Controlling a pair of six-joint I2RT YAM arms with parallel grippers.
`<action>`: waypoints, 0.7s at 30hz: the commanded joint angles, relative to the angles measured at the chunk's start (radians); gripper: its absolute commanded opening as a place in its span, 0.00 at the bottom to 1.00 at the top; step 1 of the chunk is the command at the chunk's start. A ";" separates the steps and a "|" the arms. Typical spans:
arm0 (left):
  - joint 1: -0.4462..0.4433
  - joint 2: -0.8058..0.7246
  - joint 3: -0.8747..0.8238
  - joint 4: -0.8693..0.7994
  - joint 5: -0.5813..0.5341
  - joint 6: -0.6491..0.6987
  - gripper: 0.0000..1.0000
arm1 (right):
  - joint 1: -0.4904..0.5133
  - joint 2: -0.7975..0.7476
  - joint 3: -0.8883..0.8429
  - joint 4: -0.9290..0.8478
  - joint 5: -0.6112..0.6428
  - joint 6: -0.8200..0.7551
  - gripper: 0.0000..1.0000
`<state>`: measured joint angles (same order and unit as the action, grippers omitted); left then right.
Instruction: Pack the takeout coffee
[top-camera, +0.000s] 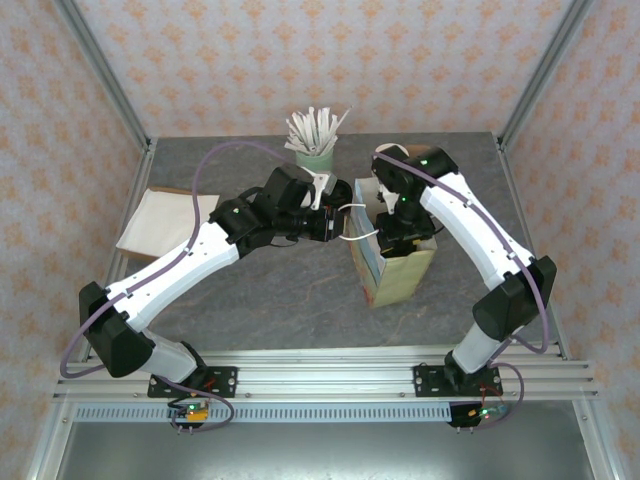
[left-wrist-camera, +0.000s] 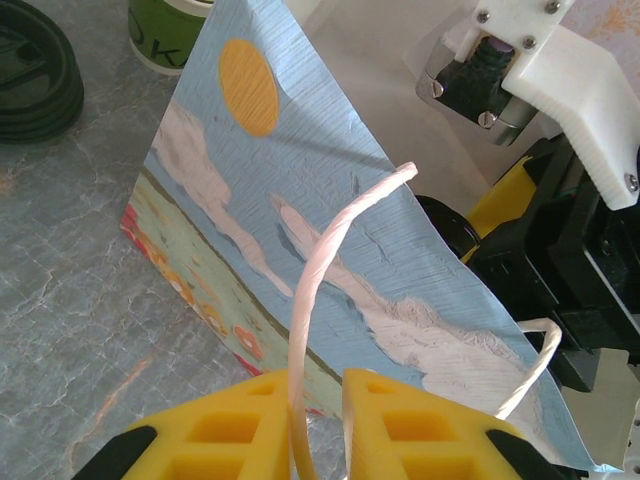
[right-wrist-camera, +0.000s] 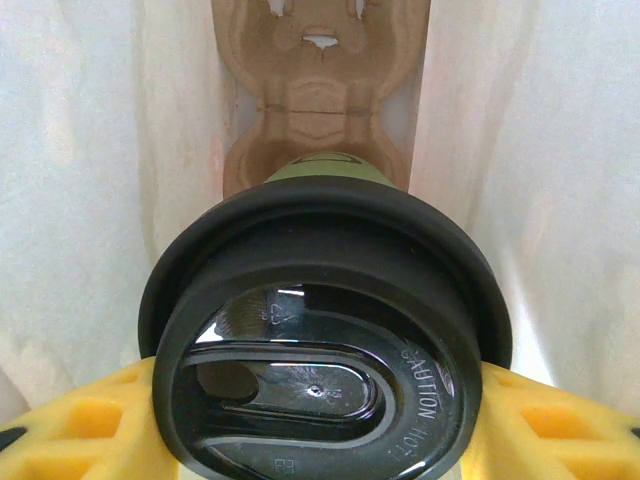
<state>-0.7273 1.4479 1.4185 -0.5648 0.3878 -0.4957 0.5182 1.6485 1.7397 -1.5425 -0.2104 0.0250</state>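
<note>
**Takeout coffee held inside the paper bag**

The paper bag (top-camera: 400, 275) stands upright on the table (top-camera: 280, 290), right of its middle and nearer the right edge than the left. The right gripper (top-camera: 400, 235) reaches down through the bag's open mouth. In the right wrist view its yellow fingers (right-wrist-camera: 85, 420) sit on either side of the takeout coffee (right-wrist-camera: 320, 175), partly spread and clamped just above the rim of the black lid (right-wrist-camera: 320, 380). The cup hangs between the bag's white inner walls, above a brown cardboard carrier (right-wrist-camera: 320, 100) on the bag floor. Whether it touches the carrier cannot be told.

The left gripper (left-wrist-camera: 318, 385) is closed to a narrow gap on the bag's white handle (left-wrist-camera: 320, 250), at the side facing the left edge. The printed side (left-wrist-camera: 300, 150) shows a blue sky, an orange sun and white clouds.

A pale green mug (top-camera: 315, 152) of white sticks stands at the middle of the far edge. Flat beige paper (top-camera: 160, 222) lies by the left edge. Black lids (left-wrist-camera: 30, 80) and a green cup (left-wrist-camera: 170, 30) rest on the table beyond the bag.
</note>
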 joint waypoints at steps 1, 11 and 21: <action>-0.013 -0.032 0.013 -0.018 -0.018 0.019 0.20 | -0.003 0.000 -0.013 0.015 0.008 0.010 0.53; -0.014 -0.034 0.011 -0.018 -0.018 0.017 0.20 | -0.004 0.003 -0.048 0.037 0.012 0.010 0.53; -0.014 -0.032 0.011 -0.021 -0.019 0.017 0.20 | -0.004 -0.007 -0.089 0.066 0.021 0.024 0.53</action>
<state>-0.7273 1.4479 1.4185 -0.5690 0.3847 -0.4957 0.5182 1.6485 1.6638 -1.4857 -0.2100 0.0296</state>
